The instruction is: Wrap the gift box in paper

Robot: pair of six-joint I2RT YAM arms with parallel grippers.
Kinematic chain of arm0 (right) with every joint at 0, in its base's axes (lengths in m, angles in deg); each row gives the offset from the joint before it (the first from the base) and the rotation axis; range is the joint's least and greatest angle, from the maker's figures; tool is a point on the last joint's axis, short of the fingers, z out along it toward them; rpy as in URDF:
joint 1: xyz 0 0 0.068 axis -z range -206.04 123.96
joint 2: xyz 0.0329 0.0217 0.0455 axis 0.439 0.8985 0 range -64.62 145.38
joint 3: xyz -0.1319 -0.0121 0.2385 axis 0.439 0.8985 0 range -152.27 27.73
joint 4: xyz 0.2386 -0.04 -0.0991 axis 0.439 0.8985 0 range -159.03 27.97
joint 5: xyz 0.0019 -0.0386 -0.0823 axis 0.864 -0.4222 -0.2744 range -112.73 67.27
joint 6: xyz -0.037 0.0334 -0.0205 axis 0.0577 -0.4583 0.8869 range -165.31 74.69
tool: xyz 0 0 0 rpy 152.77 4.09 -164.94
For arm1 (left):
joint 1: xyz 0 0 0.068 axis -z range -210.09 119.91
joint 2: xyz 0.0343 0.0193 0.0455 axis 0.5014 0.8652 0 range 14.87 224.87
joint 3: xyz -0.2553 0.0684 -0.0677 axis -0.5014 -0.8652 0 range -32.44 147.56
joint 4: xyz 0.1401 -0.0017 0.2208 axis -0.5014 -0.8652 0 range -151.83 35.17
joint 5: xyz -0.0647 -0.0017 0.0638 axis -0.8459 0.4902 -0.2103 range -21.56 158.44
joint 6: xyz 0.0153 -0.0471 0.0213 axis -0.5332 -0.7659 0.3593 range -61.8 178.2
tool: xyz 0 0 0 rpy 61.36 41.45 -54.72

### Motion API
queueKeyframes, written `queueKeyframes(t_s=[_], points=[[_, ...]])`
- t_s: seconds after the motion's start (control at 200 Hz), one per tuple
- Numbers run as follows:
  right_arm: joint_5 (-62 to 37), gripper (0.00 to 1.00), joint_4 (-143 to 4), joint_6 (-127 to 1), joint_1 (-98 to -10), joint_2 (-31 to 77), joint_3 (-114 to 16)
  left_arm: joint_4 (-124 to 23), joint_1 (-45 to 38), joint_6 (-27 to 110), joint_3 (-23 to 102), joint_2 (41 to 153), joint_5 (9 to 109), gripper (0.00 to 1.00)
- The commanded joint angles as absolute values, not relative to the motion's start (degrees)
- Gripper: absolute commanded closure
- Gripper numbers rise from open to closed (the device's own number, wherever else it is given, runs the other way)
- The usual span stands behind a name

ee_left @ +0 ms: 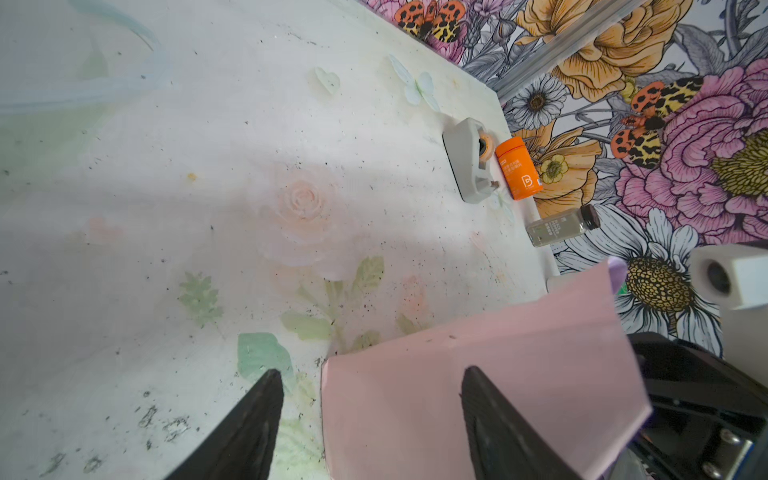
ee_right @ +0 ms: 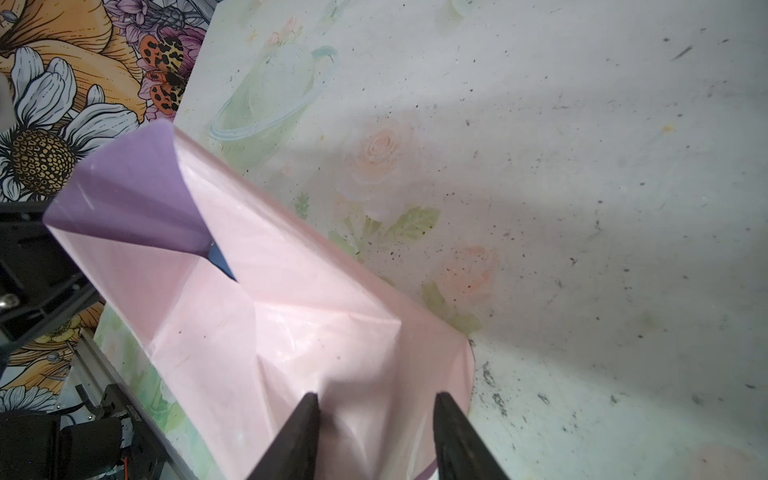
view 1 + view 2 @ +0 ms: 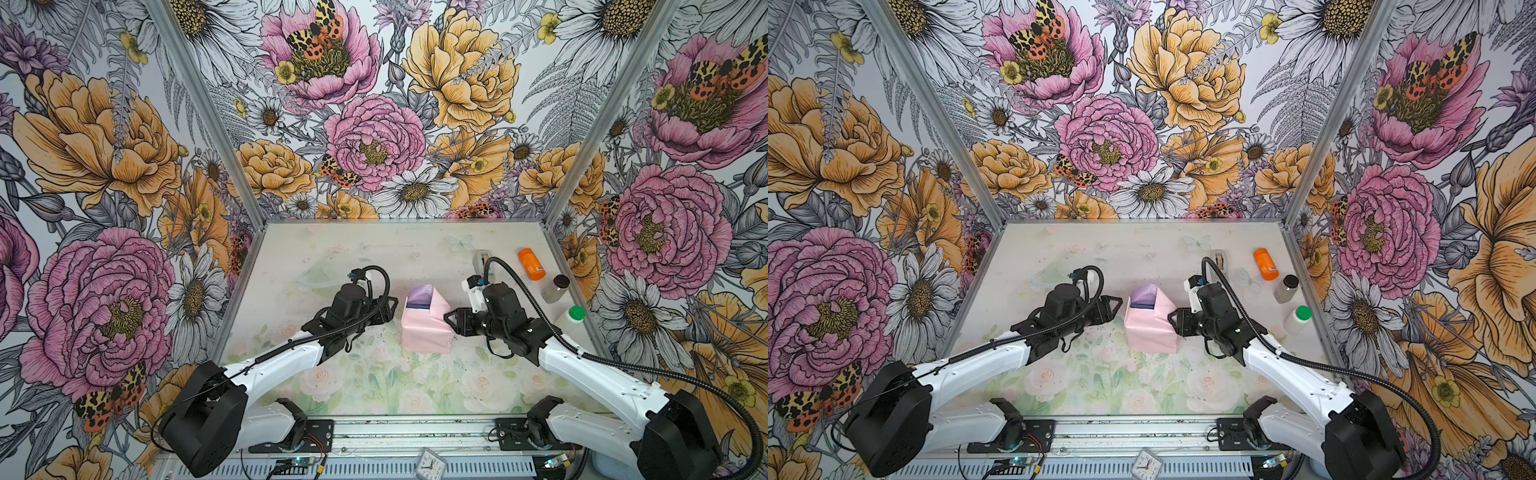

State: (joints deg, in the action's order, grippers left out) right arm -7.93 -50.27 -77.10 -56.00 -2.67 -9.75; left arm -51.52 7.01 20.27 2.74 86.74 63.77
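The gift box is almost wholly covered, and only a navy strip (image 3: 417, 307) (image 2: 220, 262) shows under the folds. The paper (image 3: 424, 330) (image 3: 1148, 332) is wrapped round it, pale pink outside, with a lilac flap (image 3: 419, 293) (image 2: 124, 195) standing up at the far end. My left gripper (image 3: 394, 310) (image 1: 371, 374) is open just left of the parcel, and the pink side of the paper (image 1: 478, 374) lies ahead of its jaws. My right gripper (image 3: 450, 322) (image 2: 376, 397) is open at the parcel's right side, its tips against a bulging pink fold (image 2: 374, 353).
A grey tape dispenser (image 3: 482, 259) (image 1: 469, 162), an orange bottle (image 3: 532, 264), a clear bottle with a black cap (image 3: 555, 289) and a white bottle with a green cap (image 3: 572, 318) stand along the right wall. A small clock (image 3: 430, 463) lies at the front rail.
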Motion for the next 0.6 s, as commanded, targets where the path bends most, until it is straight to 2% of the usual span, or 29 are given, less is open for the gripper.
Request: queueKeyframes(t_s=[0.0, 0.33, 0.595], points=[[-6.02, 0.53, -45.41, -75.79, -54.74, -3.95, -11.78, -49.07, 7.57, 20.42, 3.78, 87.87, 61.55, 0.3], [-5.34, 0.52, -48.8, -75.89, -48.99, -3.55, -14.15, -48.53, 7.7, 20.41, 3.49, 87.55, 62.04, 0.3], [1.53, 0.53, -51.67, -75.98, -49.74, 1.03, -14.01, -48.29, 7.71, 20.32, 3.29, 87.88, 62.28, 0.3]])
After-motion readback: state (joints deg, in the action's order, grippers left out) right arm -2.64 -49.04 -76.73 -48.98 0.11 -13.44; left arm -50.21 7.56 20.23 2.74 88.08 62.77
